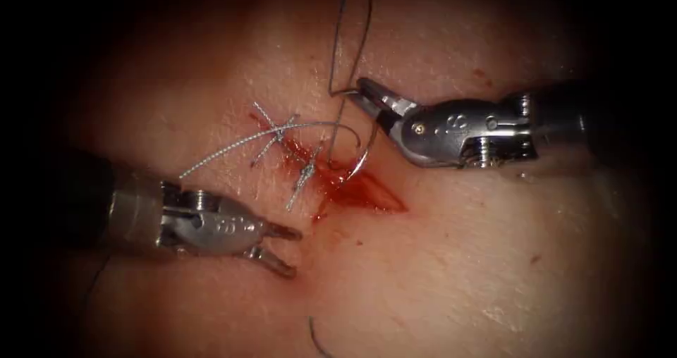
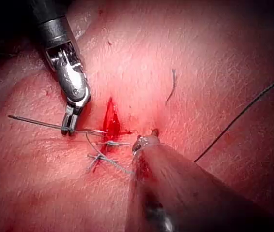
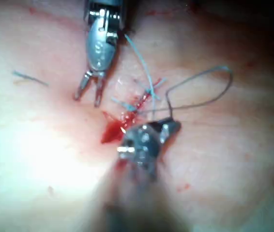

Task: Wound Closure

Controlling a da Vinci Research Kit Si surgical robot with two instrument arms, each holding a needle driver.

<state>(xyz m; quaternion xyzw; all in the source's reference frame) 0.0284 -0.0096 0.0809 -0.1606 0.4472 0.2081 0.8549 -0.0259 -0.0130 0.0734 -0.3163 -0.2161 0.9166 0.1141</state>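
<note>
Right tool (image 1: pixel 367 94): steel fingers clamp the curved needle (image 1: pixel 360 164) near its tail; tip in the cut (image 1: pixel 360 192), glossy red. Left tool (image 1: pixel 278 245): fingers apart, empty, left of cut. Dark thread (image 1: pixel 345 27) loops far; pale braided stitches (image 1: pixel 282 136) cross tissue (image 1: pixel 458 259).

There are two tools: the left tool (image 1: pixel 282 247) and the right tool (image 1: pixel 367 94). There is one curved needle (image 1: pixel 361 162). There is one long thread (image 1: pixel 350 30). There is one cut (image 1: pixel 356 189) in the one tissue (image 1: pixel 493 259). Two stitches (image 1: pixel 276 134) cross the cut. One loose thread bit (image 1: pixel 317 337) lies near the tissue's bottom edge.
</note>
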